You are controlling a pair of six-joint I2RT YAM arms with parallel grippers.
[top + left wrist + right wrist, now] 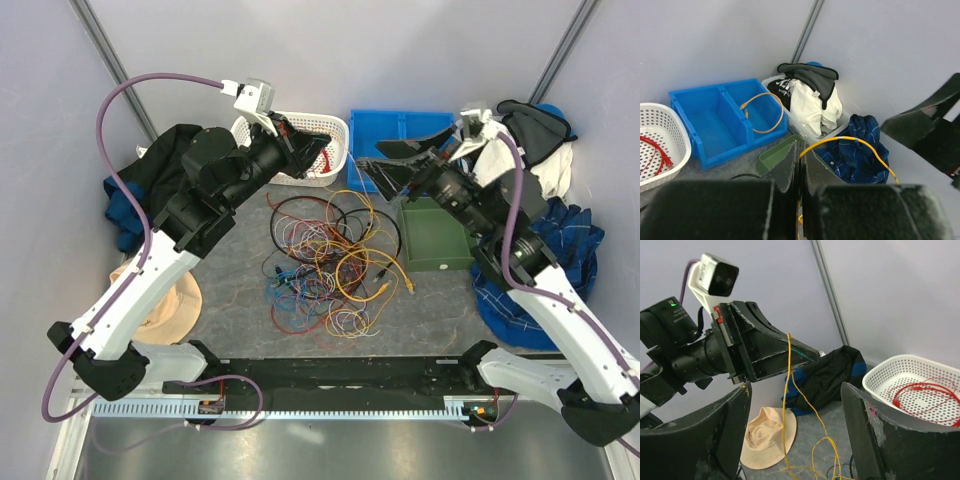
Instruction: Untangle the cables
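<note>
Clearly the left gripper (322, 138) is clenched on a yellow cable (786, 410) trailing down into the cables (325, 265) heaped mid-surface; a hard pull could drag the tangle along or tighten knots. The right gripper (370, 157) gapes, released, holding nothing. The grey surface (230, 240) also bears a white basket (300, 179) and blue bin (385, 128), between pale walls (300, 40).

This is a robotics lab test cell. Plain grey partition walls (300, 60) on metal corner posts (108, 50) box in a grey desk (240, 320). A left arm (130, 300) and a right arm (570, 320) are bolted at 6 o'clock by a slotted cable duct (330, 408). A white basket (338, 160) sits at 11 o'clock and a blue bin (375, 135) at 12 o'clock.
</note>
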